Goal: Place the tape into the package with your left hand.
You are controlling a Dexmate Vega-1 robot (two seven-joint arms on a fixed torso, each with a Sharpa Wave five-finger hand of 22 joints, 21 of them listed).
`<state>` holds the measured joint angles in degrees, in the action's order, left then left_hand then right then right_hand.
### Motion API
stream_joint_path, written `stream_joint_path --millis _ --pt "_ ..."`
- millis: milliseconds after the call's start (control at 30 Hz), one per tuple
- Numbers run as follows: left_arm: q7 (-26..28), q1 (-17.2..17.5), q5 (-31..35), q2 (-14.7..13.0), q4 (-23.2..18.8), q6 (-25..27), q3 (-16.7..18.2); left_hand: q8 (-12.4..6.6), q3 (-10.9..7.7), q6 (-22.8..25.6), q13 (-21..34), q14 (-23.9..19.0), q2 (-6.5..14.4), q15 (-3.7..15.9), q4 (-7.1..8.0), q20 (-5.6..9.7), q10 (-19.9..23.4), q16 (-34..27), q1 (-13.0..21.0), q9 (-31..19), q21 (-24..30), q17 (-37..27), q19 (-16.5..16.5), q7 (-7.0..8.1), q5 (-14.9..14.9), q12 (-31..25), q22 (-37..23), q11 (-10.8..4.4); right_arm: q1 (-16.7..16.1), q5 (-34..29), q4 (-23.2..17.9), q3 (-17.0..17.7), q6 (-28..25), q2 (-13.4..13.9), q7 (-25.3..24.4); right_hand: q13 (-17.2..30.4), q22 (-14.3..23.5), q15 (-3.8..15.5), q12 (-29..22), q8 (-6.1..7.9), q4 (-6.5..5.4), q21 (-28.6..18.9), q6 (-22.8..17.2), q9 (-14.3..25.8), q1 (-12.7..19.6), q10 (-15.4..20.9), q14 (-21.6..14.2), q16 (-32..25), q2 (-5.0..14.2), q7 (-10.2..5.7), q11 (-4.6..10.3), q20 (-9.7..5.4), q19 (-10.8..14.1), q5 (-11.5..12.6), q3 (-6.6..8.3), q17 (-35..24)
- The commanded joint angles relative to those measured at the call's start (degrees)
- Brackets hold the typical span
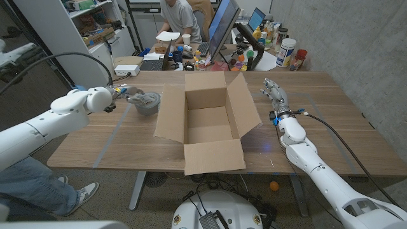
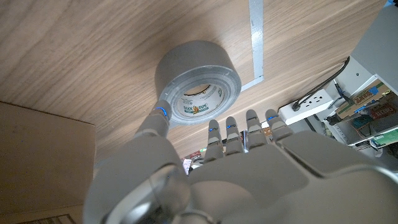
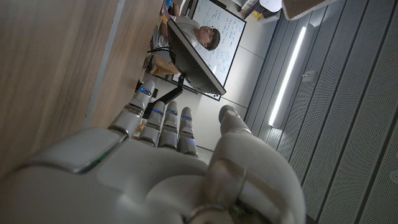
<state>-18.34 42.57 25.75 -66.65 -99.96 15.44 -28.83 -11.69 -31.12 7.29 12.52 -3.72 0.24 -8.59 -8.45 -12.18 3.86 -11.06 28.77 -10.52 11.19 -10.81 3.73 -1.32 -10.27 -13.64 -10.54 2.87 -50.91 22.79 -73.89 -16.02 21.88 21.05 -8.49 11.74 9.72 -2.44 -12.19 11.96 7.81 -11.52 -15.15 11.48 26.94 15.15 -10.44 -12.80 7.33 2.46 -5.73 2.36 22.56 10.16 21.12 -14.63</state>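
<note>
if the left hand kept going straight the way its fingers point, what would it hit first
Most likely the roll of grey tape. In the left wrist view the left hand has its fingers reaching toward the roll, thumb by its side. Whether they already touch is unclear.

- Your left arm (image 1: pixel 38 130), white-shelled, enters from the lower left corner and reaches across to the far left part of the table.
- Your left hand (image 1: pixel 121 95), grey with blue-ringed fingers (image 2: pixel 239 134), is spread; the thumb (image 2: pixel 158 118) lies against the side of the grey roll of duct tape (image 2: pixel 198 81), the other fingertips just beside it, nothing gripped.
- Your right arm (image 1: pixel 318 168), white-shelled, enters from the lower right corner.
- Your right hand (image 1: pixel 275 92), grey and white, stands on its edge near the far right of the table, fingers (image 3: pixel 163 121) straight and together, thumb (image 3: pixel 233 124) apart, holding nothing.
</note>
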Motion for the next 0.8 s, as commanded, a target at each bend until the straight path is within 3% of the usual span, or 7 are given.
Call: stream_joint_path --millis 33,333,800 --pt "-1.18 -2.79 0.51 2.66 2.71 -1.21 -2.48 -0.18 0.35 0.68 0.21 -0.33 0.44 -0.10 0.04 -0.22 0.73 -0.54 0.14 -0.31 0.22 -0.06 -0.14 0.10 0.18 -0.34 -0.21 -0.16 0.43 0.38 1.88 0.55 0.61 -0.40 0.44 -0.02 0.19 -0.16 0.18 0.12 0.06 0.27 -0.65 0.02 0.16 0.29 -0.43 0.03 -0.32 0.09 0.16 0.29 0.17 0.06 -0.25 0.05" --pt "-3.78 -5.85 2.53 4.63 4.33 -1.83 -4.86 -0.19 0.48 0.88 0.24 -0.41 0.49 -0.19 0.05 -0.23 0.74 -0.55 0.16 -0.32 0.29 -0.07 -0.25 0.05 0.18 -0.34 -0.21 -0.16 0.84 0.78 3.47 0.91 1.43 -0.96 0.99 -0.02 0.19 -0.13 0.20 0.09 0.06 0.28 -0.66 0.01 0.17 0.30 -0.42 0.04 -0.29 0.16 0.17 0.30 0.16 0.07 -0.30 0.10" --pt "-6.35 -7.24 5.50 5.43 3.05 0.17 -6.22 -0.25 0.69 1.39 0.28 -0.69 0.55 -0.24 0.03 -0.24 1.42 -0.62 0.22 -0.33 0.36 -0.07 -0.35 0.20 0.18 -0.59 -0.21 -0.21 1.75 1.69 6.81 1.73 4.11 -1.87 2.70 -0.02 0.19 -0.13 0.22 0.04 0.13 0.29 -0.70 0.01 0.26 0.34 -0.52 0.02 -0.33 0.07 0.29 0.30 0.16 0.08 -0.39 0.23"
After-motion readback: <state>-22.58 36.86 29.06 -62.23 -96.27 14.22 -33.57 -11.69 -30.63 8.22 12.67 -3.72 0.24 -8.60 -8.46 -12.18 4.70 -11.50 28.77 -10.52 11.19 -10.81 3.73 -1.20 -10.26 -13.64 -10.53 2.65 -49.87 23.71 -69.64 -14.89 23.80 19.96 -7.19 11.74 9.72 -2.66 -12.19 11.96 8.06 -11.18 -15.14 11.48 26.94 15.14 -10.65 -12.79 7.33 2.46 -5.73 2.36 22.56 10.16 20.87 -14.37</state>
